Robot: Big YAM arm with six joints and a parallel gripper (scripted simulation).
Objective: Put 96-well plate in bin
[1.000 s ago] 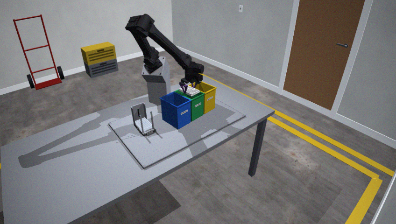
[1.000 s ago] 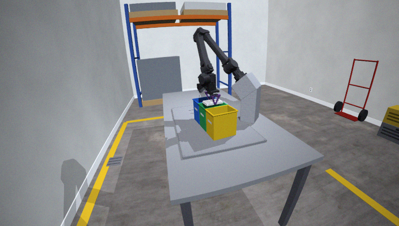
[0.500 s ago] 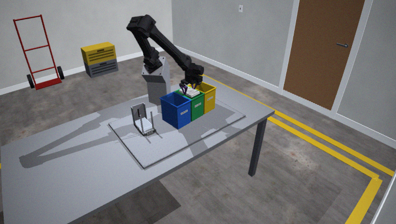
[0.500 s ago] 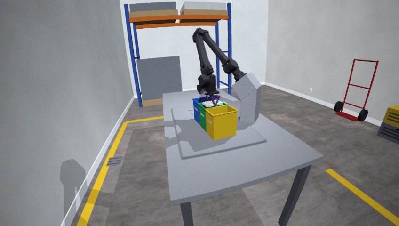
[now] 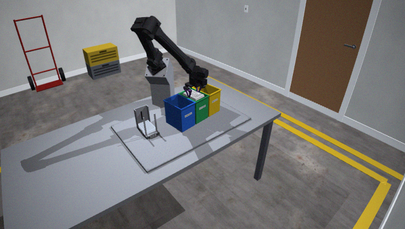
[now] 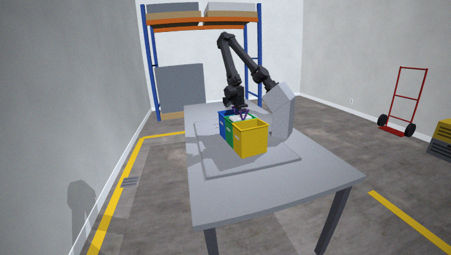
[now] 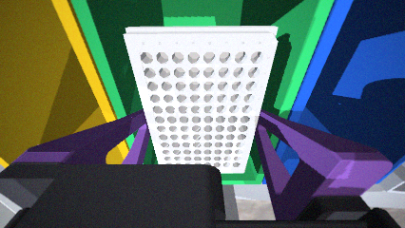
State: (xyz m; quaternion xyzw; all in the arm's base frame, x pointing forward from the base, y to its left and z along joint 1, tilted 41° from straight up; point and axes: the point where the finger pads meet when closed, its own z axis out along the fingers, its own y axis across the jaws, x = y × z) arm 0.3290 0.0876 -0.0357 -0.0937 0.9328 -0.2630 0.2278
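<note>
White, perforated and rectangular, the 96-well plate [image 7: 202,102] sits clamped between the two purple fingers of the black parallel gripper [image 5: 192,91], which presses in on its long sides and is held wide by the plate's breadth. The plate hangs directly above the mouth of the green open-topped bin [image 5: 202,109], the middle one of three in a touching row, with the blue open-topped bin [image 5: 178,113] on one flank and the yellow open-topped bin [image 5: 214,100] on the other. In the wrist view the plate's long axis runs straight away from the gripper body, parallel to the green side walls, with green rim showing on both sides of it; the blue and yellow interiors lie outside those rims. From the exterior view the plate appears level with or just above the rim, so it does not seem to be fully inside yet; how deep it sits cannot be told exactly. The coming move therefore looks like a straight descent, the narrow margin at each long edge being the thing to respect, since a sideways brush could tip a neighbouring bin. Well apart on the grey mat [image 5: 170,150], the grey wire stack rack [image 5: 142,114] holds the remaining white lower plate [image 5: 149,129], untouched
</note>
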